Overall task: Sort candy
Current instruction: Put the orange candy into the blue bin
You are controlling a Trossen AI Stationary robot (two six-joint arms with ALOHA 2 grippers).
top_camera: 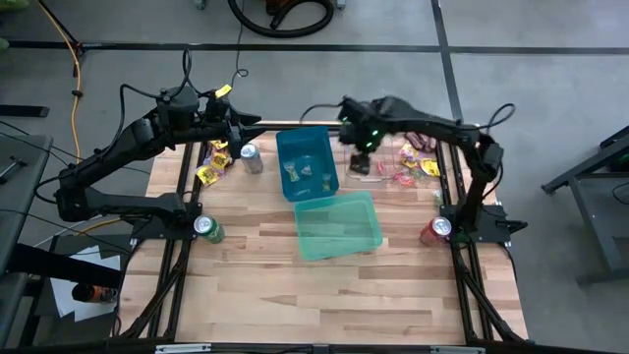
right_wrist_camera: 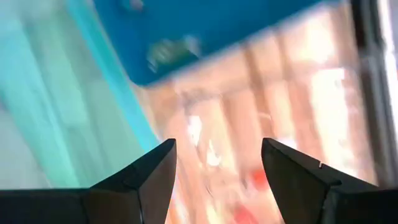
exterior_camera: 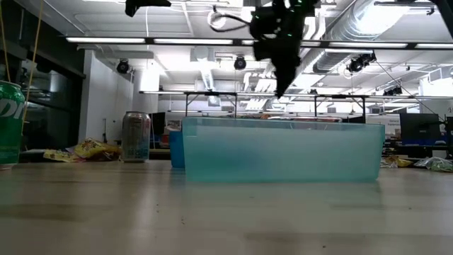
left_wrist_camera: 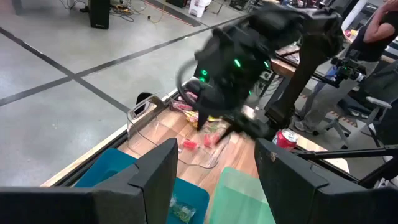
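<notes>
Candy (top_camera: 414,167) is lying scattered upper right of the high view, more (top_camera: 212,163) upper left. Right gripper (top_camera: 360,157) is hovering beside it, jaws wide, empty; left gripper (top_camera: 239,126) likewise. Light, crinkly, slippery wrappers: pinching mid-body looks safest.

A robotics lab: grey concrete floor (top_camera: 393,25), exposed ceiling ducts (exterior_camera: 368,18), strip lights, workbenches (exterior_camera: 233,95) behind.

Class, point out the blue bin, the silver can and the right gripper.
blue bin (top_camera: 313,147), high view, bare floor.
silver can (exterior_camera: 136,136), low view, side wall.
right gripper (right_wrist_camera: 217,163), right wrist view, between open fingertips.
</notes>
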